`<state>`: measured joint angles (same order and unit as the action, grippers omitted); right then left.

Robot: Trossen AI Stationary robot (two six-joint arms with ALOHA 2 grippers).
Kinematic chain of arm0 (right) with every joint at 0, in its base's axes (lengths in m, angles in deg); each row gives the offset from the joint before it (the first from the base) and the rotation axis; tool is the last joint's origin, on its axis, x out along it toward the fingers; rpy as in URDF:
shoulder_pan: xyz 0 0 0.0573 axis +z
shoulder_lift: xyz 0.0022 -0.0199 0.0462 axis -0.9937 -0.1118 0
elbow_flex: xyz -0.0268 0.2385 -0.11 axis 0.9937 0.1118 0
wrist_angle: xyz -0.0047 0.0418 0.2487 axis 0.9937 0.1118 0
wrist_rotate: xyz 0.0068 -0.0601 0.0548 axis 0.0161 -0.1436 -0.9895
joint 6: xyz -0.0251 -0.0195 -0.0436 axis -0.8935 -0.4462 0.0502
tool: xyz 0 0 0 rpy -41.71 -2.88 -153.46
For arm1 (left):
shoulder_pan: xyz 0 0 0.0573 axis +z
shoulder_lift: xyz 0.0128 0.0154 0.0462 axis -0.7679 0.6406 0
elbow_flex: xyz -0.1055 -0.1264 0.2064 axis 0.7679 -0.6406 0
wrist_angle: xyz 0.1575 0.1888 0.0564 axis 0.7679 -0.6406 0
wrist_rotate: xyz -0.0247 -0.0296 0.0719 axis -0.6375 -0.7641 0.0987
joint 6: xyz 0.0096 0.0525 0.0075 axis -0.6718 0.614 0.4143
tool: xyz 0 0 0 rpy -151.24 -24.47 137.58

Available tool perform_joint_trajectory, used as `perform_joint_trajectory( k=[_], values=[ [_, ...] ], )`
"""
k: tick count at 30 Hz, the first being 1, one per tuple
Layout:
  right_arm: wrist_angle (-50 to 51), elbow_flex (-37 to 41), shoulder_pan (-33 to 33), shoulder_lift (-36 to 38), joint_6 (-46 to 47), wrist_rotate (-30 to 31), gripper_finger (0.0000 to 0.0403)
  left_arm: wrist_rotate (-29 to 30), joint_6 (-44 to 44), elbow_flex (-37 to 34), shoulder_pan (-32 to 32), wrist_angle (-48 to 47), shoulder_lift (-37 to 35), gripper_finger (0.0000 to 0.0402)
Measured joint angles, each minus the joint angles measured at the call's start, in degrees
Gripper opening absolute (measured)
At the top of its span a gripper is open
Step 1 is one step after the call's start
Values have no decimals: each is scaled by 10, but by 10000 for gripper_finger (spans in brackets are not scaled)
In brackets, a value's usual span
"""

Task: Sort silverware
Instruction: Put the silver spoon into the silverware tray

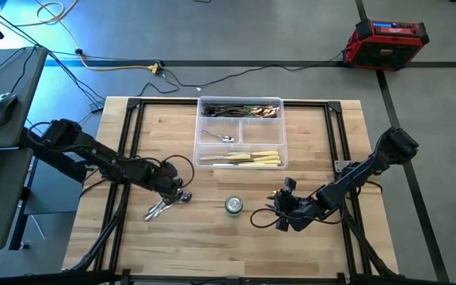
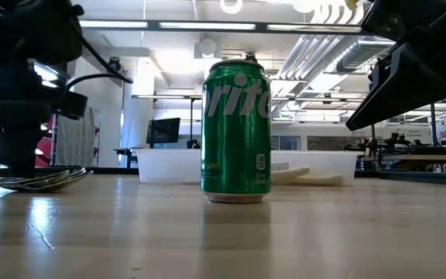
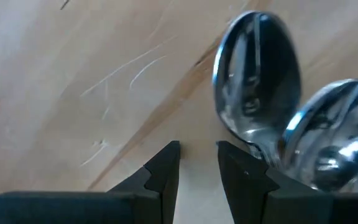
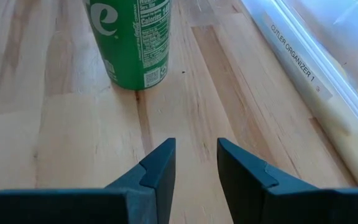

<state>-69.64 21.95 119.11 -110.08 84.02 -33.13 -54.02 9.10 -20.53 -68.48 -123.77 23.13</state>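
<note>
Shiny spoons [image 1: 158,208] lie loose on the wood table [image 1: 196,245] by your left gripper [image 1: 179,192], whose fingers stand slightly parted just beside them, gripping nothing. More silverware [image 1: 240,111] sits in the clear tray [image 1: 280,134] at the far side, cream-handled knives [image 1: 248,159] in its near compartment. Your right gripper [image 1: 279,212] hovers low, slightly parted and empty, near the green can [image 1: 233,206].
</note>
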Motion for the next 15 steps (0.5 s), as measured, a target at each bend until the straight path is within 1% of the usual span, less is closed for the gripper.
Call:
perform_joint_trajectory(
  k=[4,6,8,12,15],
  values=[
    [0,0,0,0,-2,0,103,12,-6,-6,7,-19,0,92],
    [0,0,0,0,-4,0,103,40,-15,4,11,-56,1,90],
    [0,0,0,0,-4,0,102,52,-15,20,11,-92,2,85],
    [0,0,0,0,-4,0,103,41,-6,70,-15,-69,1,71],
    [0,0,0,0,-4,-2,103,2,0,83,-38,-22,1,58]
  ],
)
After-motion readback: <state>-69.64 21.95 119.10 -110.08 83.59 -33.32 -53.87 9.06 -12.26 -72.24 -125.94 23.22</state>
